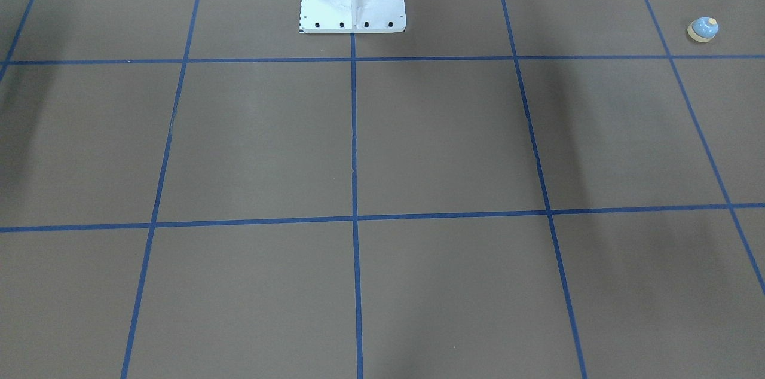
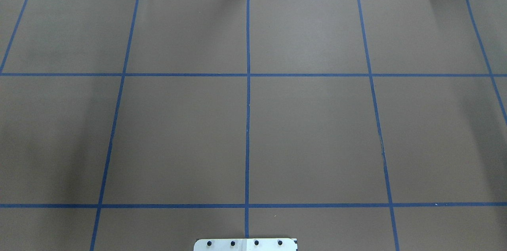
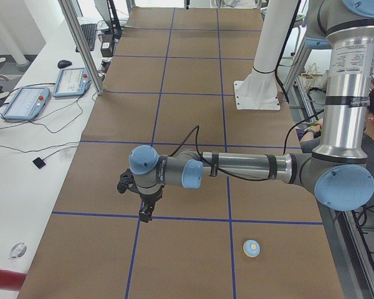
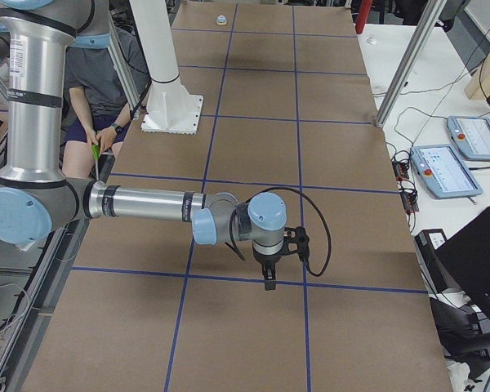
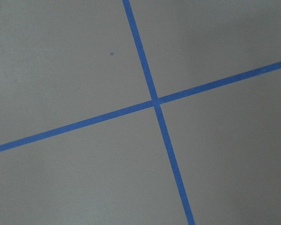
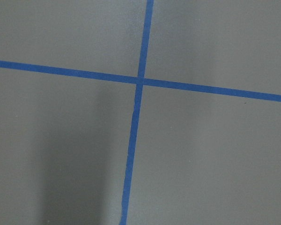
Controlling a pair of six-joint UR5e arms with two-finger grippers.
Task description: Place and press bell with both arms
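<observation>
The bell [image 1: 703, 28] is a small light-blue dome with a cream base and button. It stands upright on the brown table near the robot's left end, and also shows in the exterior left view [image 3: 251, 248] and far off in the exterior right view [image 4: 220, 20]. My left gripper [image 3: 146, 215] points down above a blue tape crossing, well apart from the bell. My right gripper [image 4: 269, 282] points down over another tape crossing at the table's other end. I cannot tell whether either is open or shut. Both wrist views show only table and tape.
The white pedestal base [image 1: 352, 2] stands at the robot's side of the table [image 2: 317, 124], which has a blue tape grid. A seated person [image 4: 106, 82] is beside the pedestal. Teach pendants [image 3: 25, 103] and cables lie on the white bench along the far side.
</observation>
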